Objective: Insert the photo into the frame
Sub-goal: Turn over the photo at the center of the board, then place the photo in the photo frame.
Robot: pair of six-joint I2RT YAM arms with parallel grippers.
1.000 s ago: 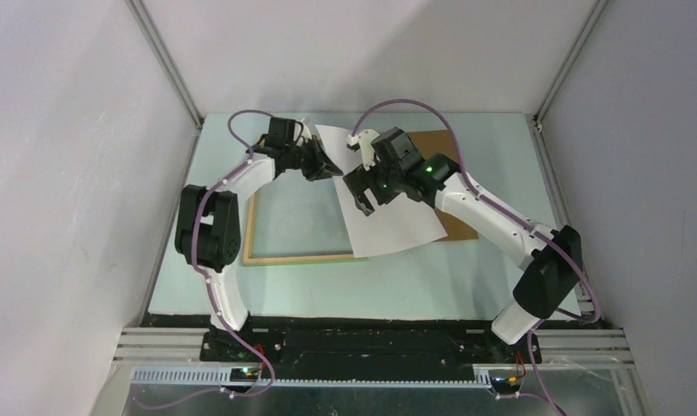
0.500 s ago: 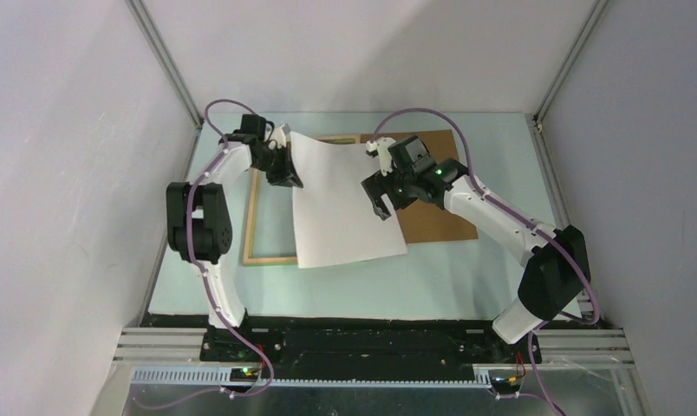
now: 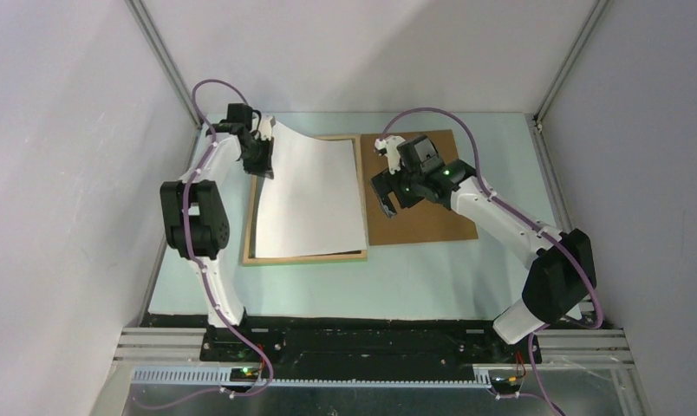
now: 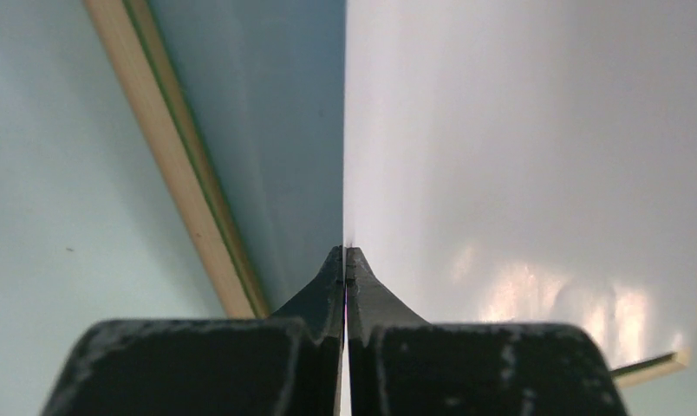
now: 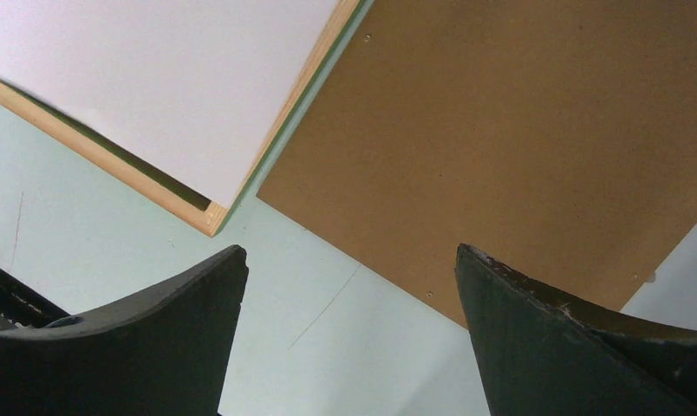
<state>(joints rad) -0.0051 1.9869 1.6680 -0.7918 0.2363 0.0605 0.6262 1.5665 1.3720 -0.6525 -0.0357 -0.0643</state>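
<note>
Pinching the left edge of the photo [image 3: 315,195], the left jaws were fully closed on the sheet. In the left wrist view, the thin edge of the print was clamped between the two fingertips [image 4: 375,295]. The left arm [image 3: 208,178] reached to the upper left of the top view. The photo lay white back up over the frame [image 3: 303,257], left of centre in that view. Its gripped edge was raised off the counter [image 3: 432,277], and the sheet curved down toward its lower edge. The frame lay flat on the counter with its pale wood side up, and a thin green line showed along its left rail in the left wrist view. The left and lower rails were exposed beside the sheet, while the photo's lower-right corner sat at the frame's lower-right corner. Whether the print was seated inside the rails could not be determined. The right arm [image 3: 501,217] extended from the lower right toward the centre. The right jaws stood wide open and held nothing, hovering over the left edge of the brown backing board [image 3: 432,217]. This board lay flat just right of the frame, with a narrow strip of counter between them. In the right wrist view, both fingers appeared empty at the bottom of the picture, with the board at the upper right and the frame corner with the photo at the upper left.
</note>
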